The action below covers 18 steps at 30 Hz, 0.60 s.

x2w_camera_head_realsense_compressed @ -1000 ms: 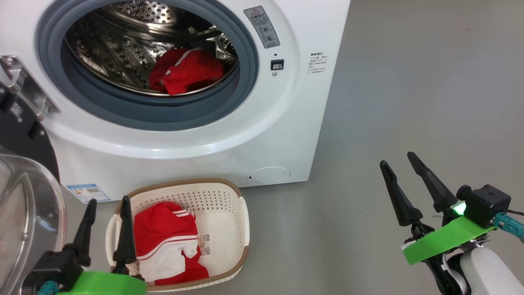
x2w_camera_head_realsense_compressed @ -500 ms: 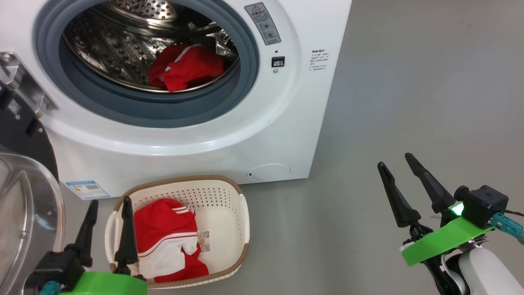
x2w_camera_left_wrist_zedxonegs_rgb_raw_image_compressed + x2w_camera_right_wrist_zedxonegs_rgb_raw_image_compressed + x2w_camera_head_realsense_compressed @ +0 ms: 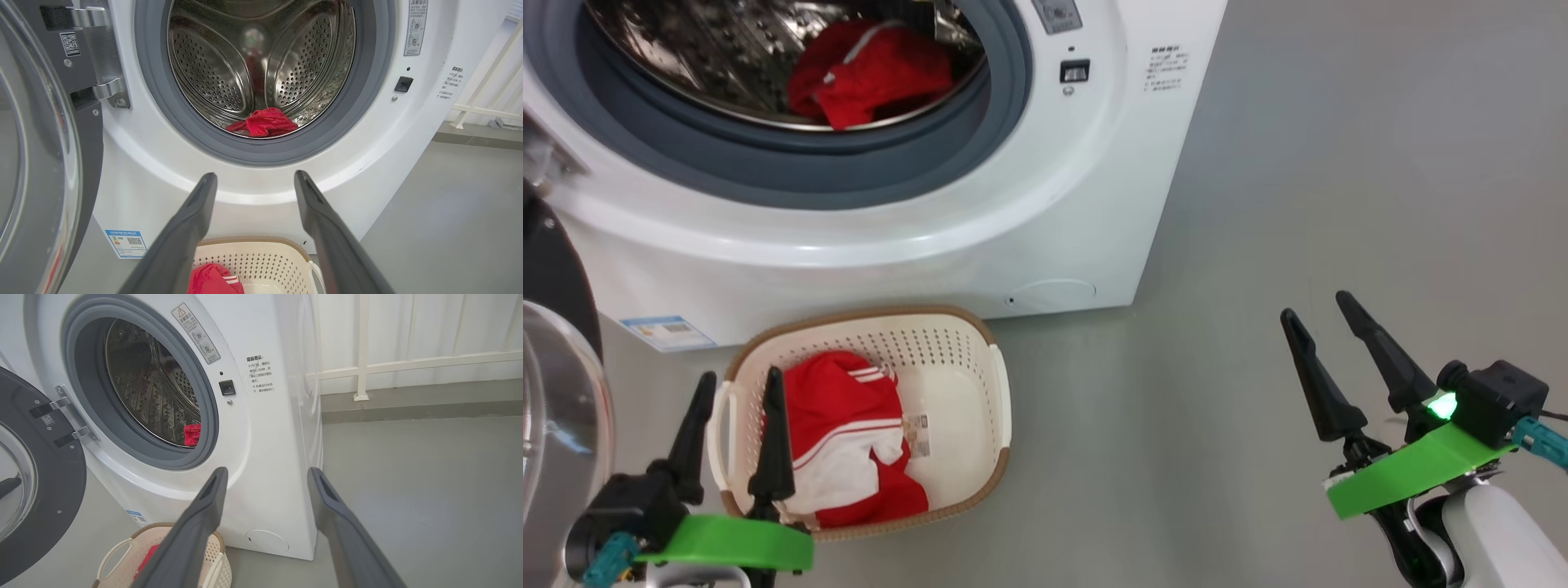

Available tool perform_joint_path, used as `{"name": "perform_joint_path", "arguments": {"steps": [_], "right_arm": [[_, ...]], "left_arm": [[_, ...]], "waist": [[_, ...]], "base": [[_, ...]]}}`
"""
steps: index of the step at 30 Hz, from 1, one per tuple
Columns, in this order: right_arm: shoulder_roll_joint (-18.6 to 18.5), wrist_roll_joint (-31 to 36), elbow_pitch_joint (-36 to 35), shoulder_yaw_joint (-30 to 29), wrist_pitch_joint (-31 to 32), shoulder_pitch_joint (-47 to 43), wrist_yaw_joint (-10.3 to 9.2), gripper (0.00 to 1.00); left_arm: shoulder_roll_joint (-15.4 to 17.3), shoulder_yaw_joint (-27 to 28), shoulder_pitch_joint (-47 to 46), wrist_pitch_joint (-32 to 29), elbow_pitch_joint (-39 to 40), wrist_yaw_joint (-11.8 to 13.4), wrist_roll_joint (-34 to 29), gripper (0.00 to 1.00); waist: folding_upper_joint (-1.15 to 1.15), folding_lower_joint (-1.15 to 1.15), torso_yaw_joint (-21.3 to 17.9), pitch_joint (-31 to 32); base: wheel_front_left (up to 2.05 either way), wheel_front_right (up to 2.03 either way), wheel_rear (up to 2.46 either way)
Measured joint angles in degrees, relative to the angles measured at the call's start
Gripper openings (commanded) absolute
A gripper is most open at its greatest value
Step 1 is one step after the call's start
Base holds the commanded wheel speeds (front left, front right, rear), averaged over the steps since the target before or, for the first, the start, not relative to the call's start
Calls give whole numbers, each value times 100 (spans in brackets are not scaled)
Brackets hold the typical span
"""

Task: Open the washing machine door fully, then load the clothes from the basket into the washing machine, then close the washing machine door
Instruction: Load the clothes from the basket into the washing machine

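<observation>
My left gripper (image 3: 740,376) and right gripper (image 3: 1314,305) gape empty; shallow pinch could spill clothes (image 3: 841,425) from basket (image 3: 1001,392) short of the drum (image 3: 212,69).

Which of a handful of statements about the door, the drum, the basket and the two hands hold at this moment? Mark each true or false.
1. The washing machine door stands open. True.
2. The drum is empty. False: a red garment lies in it.
3. The basket holds a red-and-white garment. True.
4. The right hand grips a garment. False: it is open and empty, over the bare floor.
5. The left hand is open with nothing in it. True.
</observation>
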<state>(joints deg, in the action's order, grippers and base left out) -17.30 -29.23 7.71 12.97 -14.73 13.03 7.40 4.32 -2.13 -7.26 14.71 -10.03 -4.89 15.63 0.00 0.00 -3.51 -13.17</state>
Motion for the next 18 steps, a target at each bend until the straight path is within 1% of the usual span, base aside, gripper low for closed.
{"name": "perform_joint_path", "arguments": {"steps": [12, 18], "right_arm": [[91, 27, -132, -67, 0, 417, 0, 100], [110, 37, -185, -75, 0, 617, 0, 100]], "left_arm": [[119, 7, -760, 0, -425, -49, 0, 100], [156, 11, -1151, 0, -884, -91, 3, 100]], "waist": [[0, 0, -72, -799], [0, 0, -101, -1195]], "base": [[0, 0, 0], [0, 0, 0]]}}
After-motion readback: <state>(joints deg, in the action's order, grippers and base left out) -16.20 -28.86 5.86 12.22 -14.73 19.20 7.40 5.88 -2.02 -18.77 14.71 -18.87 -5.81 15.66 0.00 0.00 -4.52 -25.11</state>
